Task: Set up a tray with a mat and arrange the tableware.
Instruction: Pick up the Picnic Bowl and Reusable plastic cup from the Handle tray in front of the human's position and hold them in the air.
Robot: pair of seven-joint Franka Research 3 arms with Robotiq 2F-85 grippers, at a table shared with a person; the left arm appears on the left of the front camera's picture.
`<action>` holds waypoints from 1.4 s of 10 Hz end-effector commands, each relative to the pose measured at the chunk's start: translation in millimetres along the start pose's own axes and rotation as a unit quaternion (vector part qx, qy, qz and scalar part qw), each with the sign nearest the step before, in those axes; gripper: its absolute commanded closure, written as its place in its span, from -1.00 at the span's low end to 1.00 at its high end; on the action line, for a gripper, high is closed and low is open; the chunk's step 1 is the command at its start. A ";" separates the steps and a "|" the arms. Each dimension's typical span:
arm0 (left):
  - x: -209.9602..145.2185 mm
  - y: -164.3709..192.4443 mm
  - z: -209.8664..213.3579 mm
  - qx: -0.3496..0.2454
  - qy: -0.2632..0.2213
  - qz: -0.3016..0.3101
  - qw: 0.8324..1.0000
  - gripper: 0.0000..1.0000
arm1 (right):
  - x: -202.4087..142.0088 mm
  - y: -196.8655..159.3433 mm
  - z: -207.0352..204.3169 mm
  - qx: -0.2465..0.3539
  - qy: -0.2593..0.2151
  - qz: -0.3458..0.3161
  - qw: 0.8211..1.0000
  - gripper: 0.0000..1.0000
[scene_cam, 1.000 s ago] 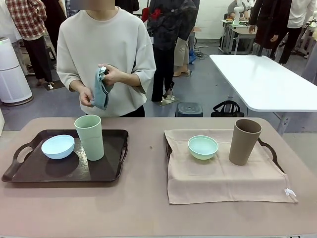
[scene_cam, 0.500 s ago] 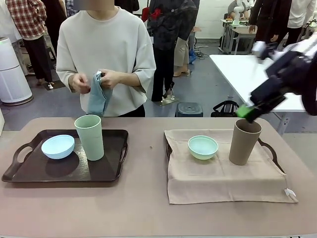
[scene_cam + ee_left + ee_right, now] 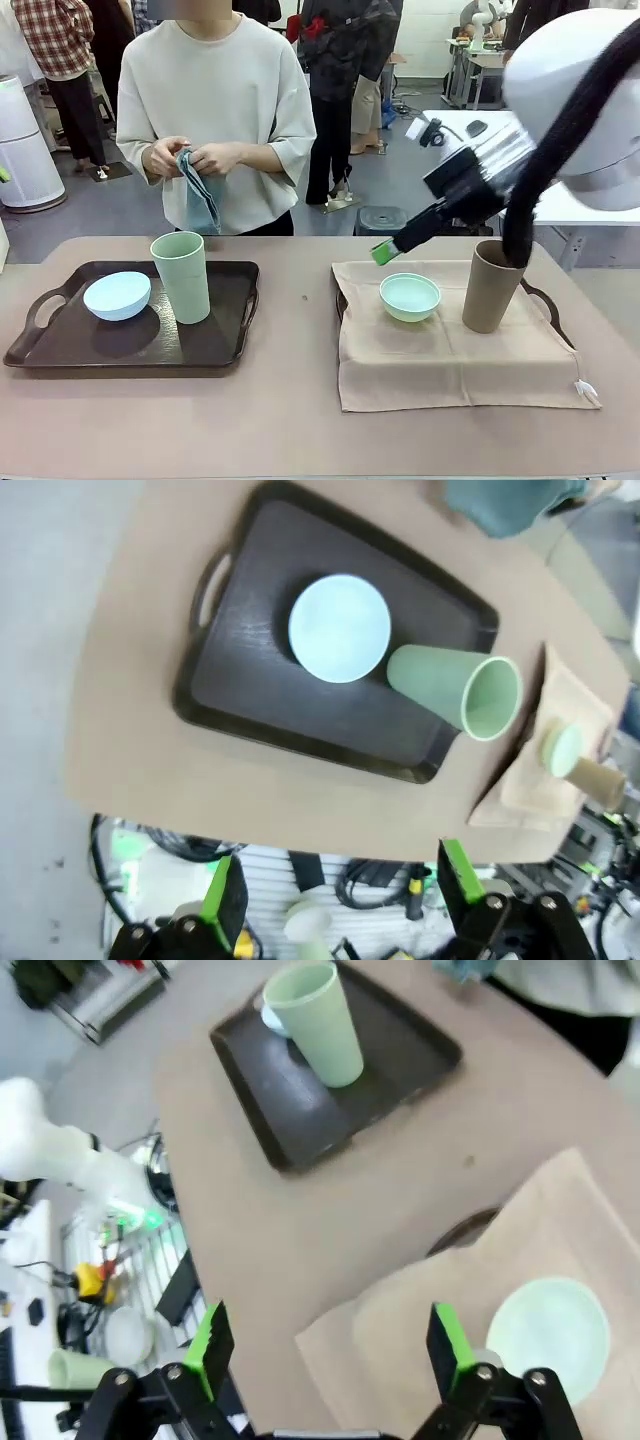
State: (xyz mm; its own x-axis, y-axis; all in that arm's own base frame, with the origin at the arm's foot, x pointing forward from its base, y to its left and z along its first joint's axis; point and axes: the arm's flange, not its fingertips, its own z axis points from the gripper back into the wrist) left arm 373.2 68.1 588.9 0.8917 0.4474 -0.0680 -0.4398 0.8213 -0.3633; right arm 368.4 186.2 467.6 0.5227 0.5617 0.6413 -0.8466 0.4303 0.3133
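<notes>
Cloth (image 3: 200, 195) held by person (image 3: 215, 100), front view, left gripper (image 3: 340, 880) spread, wrist view

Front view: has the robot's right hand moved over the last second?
Yes. The right hand has swung leftward, from over the tall brown plastic tumbler to up-left of the small round mint green plastic bowl.

Tan table (image 3: 290, 420) up front; white cylindrical appliance (image 3: 22, 150) far left, dark stool (image 3: 381, 220) on the floor beyond.
</notes>
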 end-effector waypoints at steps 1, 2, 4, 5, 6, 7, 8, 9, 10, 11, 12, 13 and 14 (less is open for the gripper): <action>3.4 -19.3 -5.5 0.030 -0.008 0.002 1.000 -1.00 | 2.8 -26.3 -24.0 0.044 -0.038 0.006 0.998 -1.00; 2.5 -21.0 -8.4 -0.016 -0.024 -0.027 0.999 -1.00 | 0.0 0.0 0.0 0.000 0.000 0.000 1.000 -1.00; 2.0 -7.6 -5.2 0.011 0.000 0.000 1.000 -1.00 | 0.0 0.0 0.0 0.000 0.000 0.000 1.000 -1.00; 2.0 -7.6 -5.2 0.011 0.000 0.000 1.000 -1.00 | 0.0 0.0 0.0 0.000 0.000 0.000 1.000 -1.00; 2.0 -7.6 -5.2 0.011 0.000 0.000 1.000 -1.00 | 0.0 0.0 0.0 0.000 0.000 0.000 1.000 -1.00; 4.1 -10.4 -6.4 0.005 -0.004 -0.005 1.000 -1.00 | 4.5 -4.3 -1.3 0.001 -0.011 0.009 1.000 -1.00; 13.4 -23.8 -22.8 0.033 -0.110 -0.079 0.990 -1.00 | -2.3 -12.4 -15.6 0.061 -0.031 0.115 0.991 -1.00; 17.6 -39.5 -39.2 0.067 -0.112 -0.147 0.981 -1.00 | 6.7 -18.6 -45.9 0.101 -0.035 0.168 0.980 -1.00; 17.3 -47.7 -52.4 0.115 -0.160 -0.198 0.960 -1.00 | 16.1 -25.8 -74.8 0.111 -0.033 0.211 0.971 -1.00; 19.0 -49.3 -61.0 0.143 -0.171 -0.212 0.952 -1.00 | 23.9 -34.9 -105.3 0.098 -0.025 0.243 0.965 -1.00; 21.8 -48.6 -72.3 0.168 -0.176 -0.231 0.942 -1.00 | 35.1 -42.0 -135.9 0.079 -0.033 0.247 0.965 -1.00; 28.0 -47.2 -84.3 0.201 -0.175 -0.260 0.928 -1.00 | 48.5 -44.5 -158.7 0.055 -0.041 0.253 0.965 -1.00; 33.7 -43.6 -94.1 0.214 -0.176 -0.277 0.920 -1.00 | 60.8 -42.4 -179.1 0.033 -0.040 0.266 0.962 -1.00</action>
State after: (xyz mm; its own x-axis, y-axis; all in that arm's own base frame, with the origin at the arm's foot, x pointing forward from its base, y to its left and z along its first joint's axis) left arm 429.2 5.0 526.3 0.9416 -0.0265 0.3357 -0.0112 0.9939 0.1099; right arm 439.3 307.9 371.7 0.0326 0.6412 0.7667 -0.9993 0.0089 0.0350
